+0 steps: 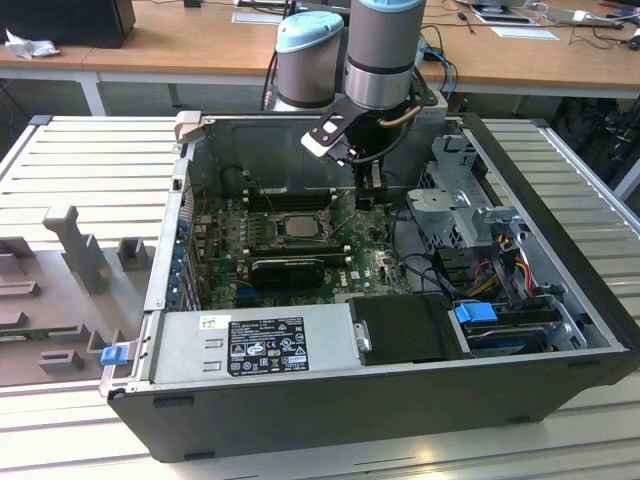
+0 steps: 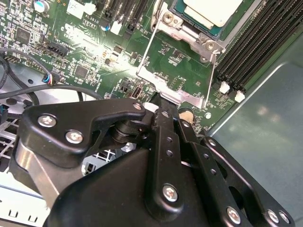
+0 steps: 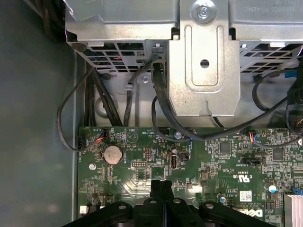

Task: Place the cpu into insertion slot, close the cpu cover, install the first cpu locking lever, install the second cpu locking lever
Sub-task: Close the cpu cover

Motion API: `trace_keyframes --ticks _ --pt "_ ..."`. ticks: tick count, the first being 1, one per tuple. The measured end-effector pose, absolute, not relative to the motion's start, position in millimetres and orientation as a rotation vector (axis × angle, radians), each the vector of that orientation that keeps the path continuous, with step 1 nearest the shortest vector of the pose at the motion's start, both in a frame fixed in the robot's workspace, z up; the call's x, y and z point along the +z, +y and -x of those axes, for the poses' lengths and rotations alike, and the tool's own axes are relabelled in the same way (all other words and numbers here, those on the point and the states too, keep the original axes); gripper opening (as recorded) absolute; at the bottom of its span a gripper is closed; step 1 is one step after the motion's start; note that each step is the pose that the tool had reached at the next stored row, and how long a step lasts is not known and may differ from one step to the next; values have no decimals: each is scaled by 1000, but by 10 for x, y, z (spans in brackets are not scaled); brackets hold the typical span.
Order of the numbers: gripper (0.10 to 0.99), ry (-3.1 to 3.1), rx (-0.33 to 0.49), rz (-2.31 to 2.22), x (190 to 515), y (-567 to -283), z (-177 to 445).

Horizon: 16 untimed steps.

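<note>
The first step looks done. The small, flat, square cpu (image 2: 208,10) with its pale silver-beige face lies inside the insertion slot (image 2: 182,32), the square socket with a silvery metal rim on the green circuit board (image 2: 94,47). In the exterior view the cpu (image 1: 298,226) sits inside the open black computer case (image 1: 300,420).

The cpu cover (image 2: 187,97), a thin silvery metal frame with a large window, is open and swung away from the socket. The black claw (image 2: 160,98) is closed, its fingers pressed together, and its tip touches the free edge of the cover. I cannot tell whether the thin plate is pinched between them.

In my judgement, closing the cover is only in hand, and both locking levers are not yet installed.
</note>
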State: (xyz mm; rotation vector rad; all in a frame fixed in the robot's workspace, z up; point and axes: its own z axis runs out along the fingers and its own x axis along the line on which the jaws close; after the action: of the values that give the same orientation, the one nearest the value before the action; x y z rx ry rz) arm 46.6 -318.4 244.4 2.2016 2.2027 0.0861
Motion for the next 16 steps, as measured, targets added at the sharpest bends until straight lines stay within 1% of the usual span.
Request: trace_keyframes --ticks 16 --pt "106 2203 86 -2202 2443 -3184 -447"
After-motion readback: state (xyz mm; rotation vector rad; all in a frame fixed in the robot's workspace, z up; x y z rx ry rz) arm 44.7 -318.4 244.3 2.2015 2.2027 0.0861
